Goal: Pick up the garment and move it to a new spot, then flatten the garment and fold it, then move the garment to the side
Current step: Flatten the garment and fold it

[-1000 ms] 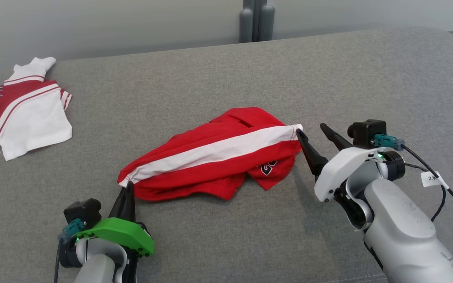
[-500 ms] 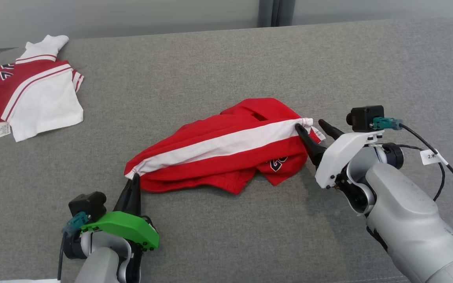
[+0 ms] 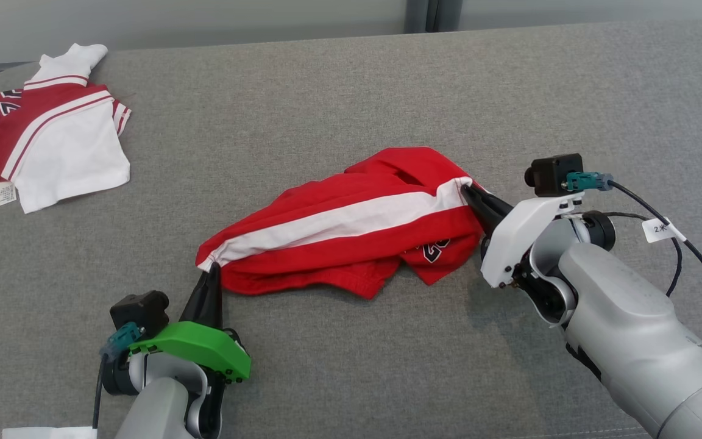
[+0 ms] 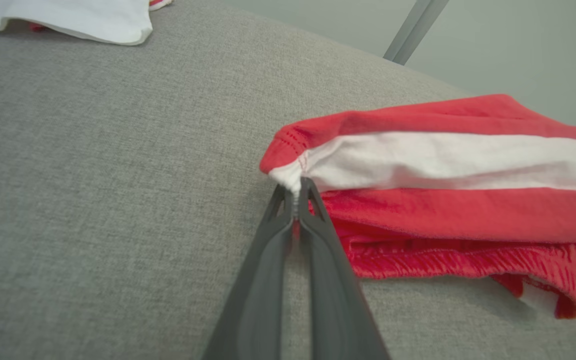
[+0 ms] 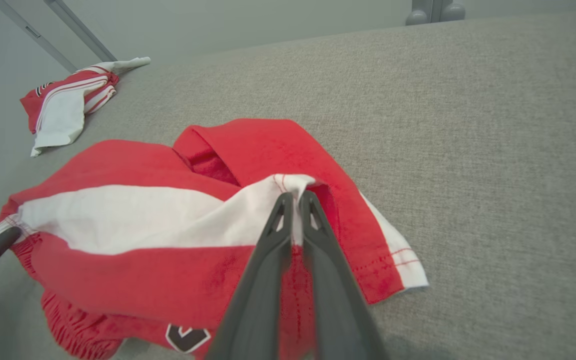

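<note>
Left tool (image 4: 295,192): fingers pressed together on the very tip of the white-striped hem of the garment (image 3: 351,244). You hold little cloth here.
Right tool (image 5: 295,200): fingers closed on the far end of the same white stripe. A loose red-and-white flap lies just to the right of this tool, outside the pinch.
Garment position: it spans from one tool to the other, with the stripe drawn fairly straight between them. The red bulk is bunched beneath the stripe and rests on the grey fabric surface (image 3: 326,91).
Step in hand: in my judgement, you are at the lift-and-carry to a new spot. Flattening and folding are not yet done.
Risk, slip: the left pinch is shallow. If you pull the tools apart too hard or lift sharply, expect the hem to slide out from between the fingers.
Risk, drag: the bunched red layers lie on the surface. A low carry would likely drag them and twist the cloth further.
Risk, uneven lift: if one tool rises ahead of the other, the weight shifts to a single pinch and the garment may swing or drop.
Risk, false flattening: you may be holding one layer only, so folds could remain underneath.
Second garment (image 3: 52,146): lies well beyond the left tool. Choose the new spot away from it.
</note>
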`<state>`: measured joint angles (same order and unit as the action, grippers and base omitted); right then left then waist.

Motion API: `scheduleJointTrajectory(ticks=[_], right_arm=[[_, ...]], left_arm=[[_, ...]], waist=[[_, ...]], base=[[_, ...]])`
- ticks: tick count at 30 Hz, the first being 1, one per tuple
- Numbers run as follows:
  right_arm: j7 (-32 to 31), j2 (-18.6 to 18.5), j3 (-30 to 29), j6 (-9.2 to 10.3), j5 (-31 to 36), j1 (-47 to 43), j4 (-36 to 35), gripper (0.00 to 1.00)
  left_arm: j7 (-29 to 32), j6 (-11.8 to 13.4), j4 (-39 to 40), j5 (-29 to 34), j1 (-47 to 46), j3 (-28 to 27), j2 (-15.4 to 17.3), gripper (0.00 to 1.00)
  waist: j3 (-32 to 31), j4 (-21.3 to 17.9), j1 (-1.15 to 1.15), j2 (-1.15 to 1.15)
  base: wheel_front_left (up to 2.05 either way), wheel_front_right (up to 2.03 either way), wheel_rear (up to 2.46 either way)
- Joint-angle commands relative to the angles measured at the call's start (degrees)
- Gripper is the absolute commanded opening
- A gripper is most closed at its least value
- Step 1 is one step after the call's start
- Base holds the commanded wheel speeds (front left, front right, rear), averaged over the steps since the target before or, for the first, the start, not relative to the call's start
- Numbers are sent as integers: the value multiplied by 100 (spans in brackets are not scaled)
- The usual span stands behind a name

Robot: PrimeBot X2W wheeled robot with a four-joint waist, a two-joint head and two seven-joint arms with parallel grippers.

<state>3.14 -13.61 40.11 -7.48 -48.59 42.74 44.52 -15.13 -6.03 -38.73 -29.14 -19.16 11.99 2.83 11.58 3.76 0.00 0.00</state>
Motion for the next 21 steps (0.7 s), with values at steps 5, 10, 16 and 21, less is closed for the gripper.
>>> scheduleJointTrajectory(ticks=[5,10,16,21], right_arm=[[191,-91,235,-2,-176,124,67,0],[488,-190,385,-2,-374,135,-113,0],[884,-535,503,-2,-608,31,-672,0],[1095,-926,449,-1,-654,-189,-1251,0]], left_arm=[[-4,39,48,-16,-73,-38,12,0],[-4,37,198,50,-75,-152,12,0],[-4,-14,648,-5,-45,-296,14,0],[-4,-48,1102,21,57,-298,14,0]], waist=[[-4,-47,0,0],[-65,-127,0,0],[-193,-241,0,0],[-317,-307,0,0]], base=[[0,0,0],[0,0,0],[0,0,0],[0,0,0]])
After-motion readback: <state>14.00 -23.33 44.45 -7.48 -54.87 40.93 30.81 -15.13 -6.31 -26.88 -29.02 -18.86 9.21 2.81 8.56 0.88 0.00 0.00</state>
